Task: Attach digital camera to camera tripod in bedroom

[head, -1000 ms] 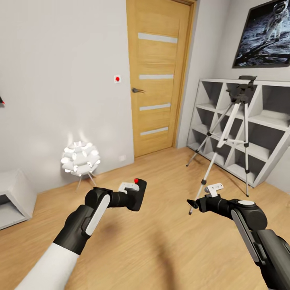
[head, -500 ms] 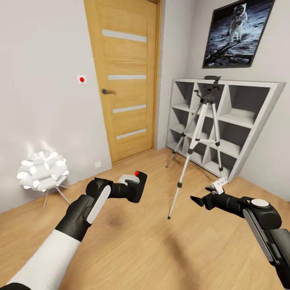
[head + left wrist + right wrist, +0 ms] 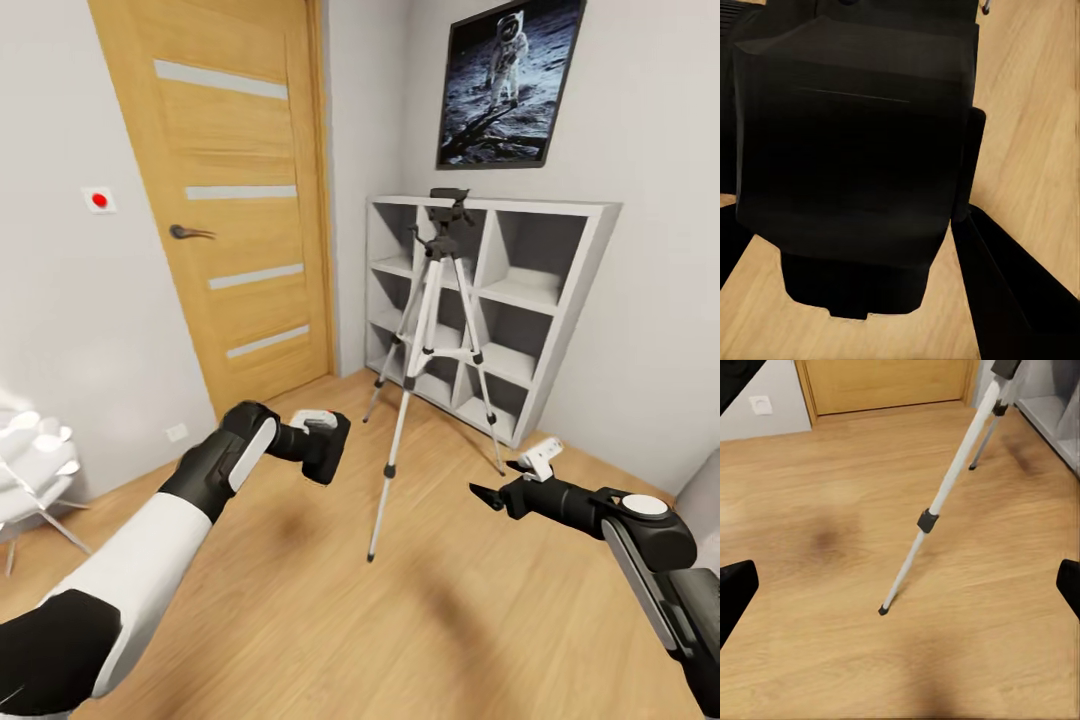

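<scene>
Your left arm reaches forward with its elbow bent, and your left gripper (image 3: 325,455) has its fingers (image 3: 1009,300) closed around the digital camera (image 3: 327,450). Your right arm stretches forward and inward, and your right gripper (image 3: 495,485) has its fingers (image 3: 735,589) spread wide, holding nothing.

No words, numbers or brand marks can be read anywhere. The wall switch (image 3: 98,200) bears only a plain red dot, and the framed picture (image 3: 508,85) carries no caption.
</scene>
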{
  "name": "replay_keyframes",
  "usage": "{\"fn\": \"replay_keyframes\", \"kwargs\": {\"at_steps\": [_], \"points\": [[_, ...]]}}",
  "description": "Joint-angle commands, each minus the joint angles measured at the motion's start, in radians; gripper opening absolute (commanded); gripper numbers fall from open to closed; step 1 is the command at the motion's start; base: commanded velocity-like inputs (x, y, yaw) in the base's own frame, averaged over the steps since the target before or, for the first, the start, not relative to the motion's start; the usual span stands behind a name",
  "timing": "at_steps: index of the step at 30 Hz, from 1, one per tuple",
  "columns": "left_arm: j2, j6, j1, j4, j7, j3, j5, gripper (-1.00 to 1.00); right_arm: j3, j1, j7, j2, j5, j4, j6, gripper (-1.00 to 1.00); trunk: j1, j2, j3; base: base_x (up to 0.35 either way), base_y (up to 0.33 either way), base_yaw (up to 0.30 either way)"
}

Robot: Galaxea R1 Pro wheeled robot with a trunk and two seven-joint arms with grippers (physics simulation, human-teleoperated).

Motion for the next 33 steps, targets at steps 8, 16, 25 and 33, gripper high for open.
{"fn": "replay_keyframes", "kwargs": {"at_steps": [8, 16, 25, 33], "points": [[0.053, 0.003, -0.009, 0.003, -0.121, -0.022, -0.007, -1.00, -0.002, 0.000, 0.000, 0.001, -0.008, 0.001, 0.006, 1.00, -0.019, 0.035, 0.015, 0.041, -0.039, -0.078], [0.161, 0.003, 0.042, -0.232, -0.228, -0.069, 0.043, -1.00, 0.003, 0.000, -0.003, 0.010, -0.005, 0.013, 0.003, 1.00, -0.050, 0.091, 0.040, 0.005, -0.005, -0.010], [0.191, 0.003, -0.055, -0.168, -0.254, -0.160, 0.087, -1.00, 0.008, 0.017, -0.015, 0.014, -0.005, 0.019, 0.004, 1.00, -0.084, 0.154, 0.068, 0.000, 0.000, -0.001], [0.167, 0.003, -0.201, 0.073, -0.397, -0.338, 0.092, -1.00, 0.008, 0.020, -0.017, 0.014, -0.005, 0.019, 0.005, 1.00, -0.115, 0.210, 0.093, 0.000, 0.000, 0.000]]}}
